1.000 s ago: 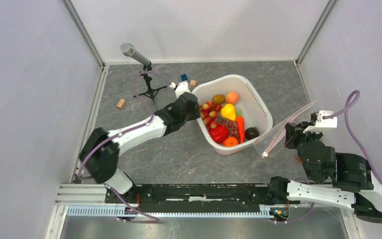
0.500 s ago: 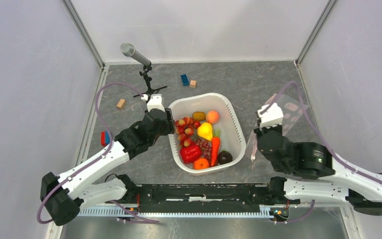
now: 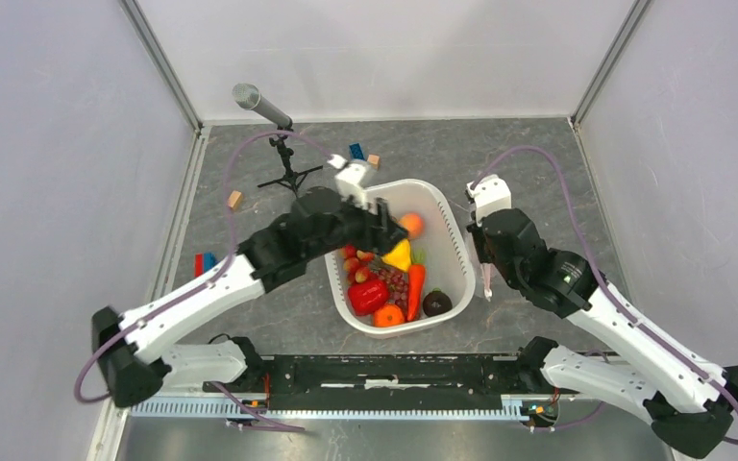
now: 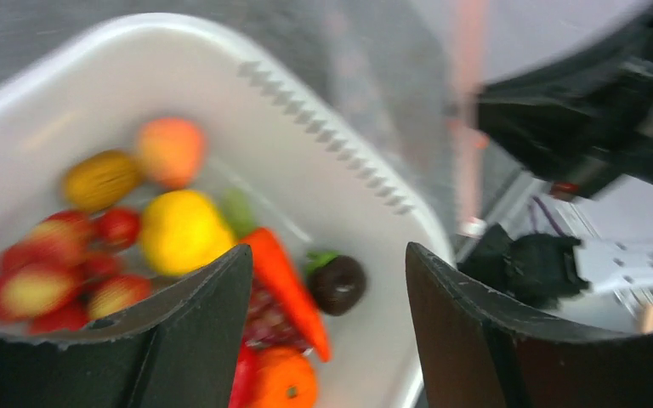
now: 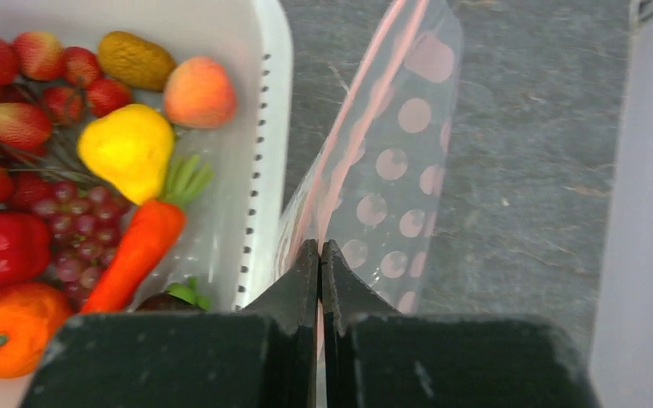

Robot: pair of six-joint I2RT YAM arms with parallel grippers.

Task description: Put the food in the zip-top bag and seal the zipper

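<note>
Food (image 3: 389,280) is seen piled in the white basin (image 3: 454,252), just beyond the left hand (image 4: 327,255), whose fingers are spread wide with nothing held between them. The zip-top bag (image 5: 391,161) is pinched by the right hand (image 5: 320,251), its fingers pressed together on the pink zipper (image 5: 349,140) edge; the bag is stretched beyond the fingertips, just beside the basin's rim.

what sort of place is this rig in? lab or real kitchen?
Probably a lab test cell, not a kitchen: plain white walls box in a grey table, a microphone stands on a tripod, and the basin holds toy food.
</note>
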